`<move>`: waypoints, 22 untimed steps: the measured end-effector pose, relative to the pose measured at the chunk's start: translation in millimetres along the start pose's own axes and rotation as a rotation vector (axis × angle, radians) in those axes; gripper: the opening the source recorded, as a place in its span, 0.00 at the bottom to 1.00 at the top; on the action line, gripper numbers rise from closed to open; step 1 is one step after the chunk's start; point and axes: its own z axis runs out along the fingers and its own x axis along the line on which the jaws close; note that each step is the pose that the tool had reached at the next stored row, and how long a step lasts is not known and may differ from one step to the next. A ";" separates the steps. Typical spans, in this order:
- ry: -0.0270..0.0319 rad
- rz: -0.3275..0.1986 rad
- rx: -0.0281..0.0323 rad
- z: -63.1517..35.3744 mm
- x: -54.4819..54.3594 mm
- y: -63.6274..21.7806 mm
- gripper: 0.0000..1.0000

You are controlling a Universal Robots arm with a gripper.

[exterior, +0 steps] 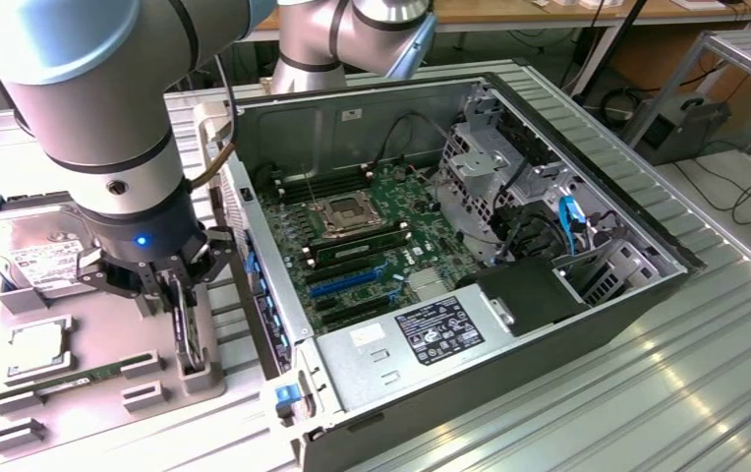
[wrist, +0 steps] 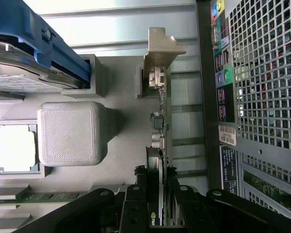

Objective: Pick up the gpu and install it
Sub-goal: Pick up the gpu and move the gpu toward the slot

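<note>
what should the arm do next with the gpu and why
Probably a slow lift straight up. The gripper looks closed on the gpu, which stands on edge in its slot of the grey holder, close beside the computer case. A vertical pull would likely clear the slot without scraping the card or swinging it into the case.

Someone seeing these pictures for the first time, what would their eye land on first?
Probably the big robot arm at the exterior view's left, its gripper closed on the gpu standing on edge in a grey holder. Next, the open computer case beside it, motherboard exposed.
</note>
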 end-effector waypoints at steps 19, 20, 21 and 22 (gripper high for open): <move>0.0000 0.000 0.0000 -7.2 -0.2 0.3 0.26; 0.0000 0.000 0.0000 -7.6 -0.2 0.3 0.26; 0.0000 0.000 0.0001 -8.1 -0.2 0.3 0.26; 0.0000 0.000 0.0000 -8.5 -0.2 0.4 0.26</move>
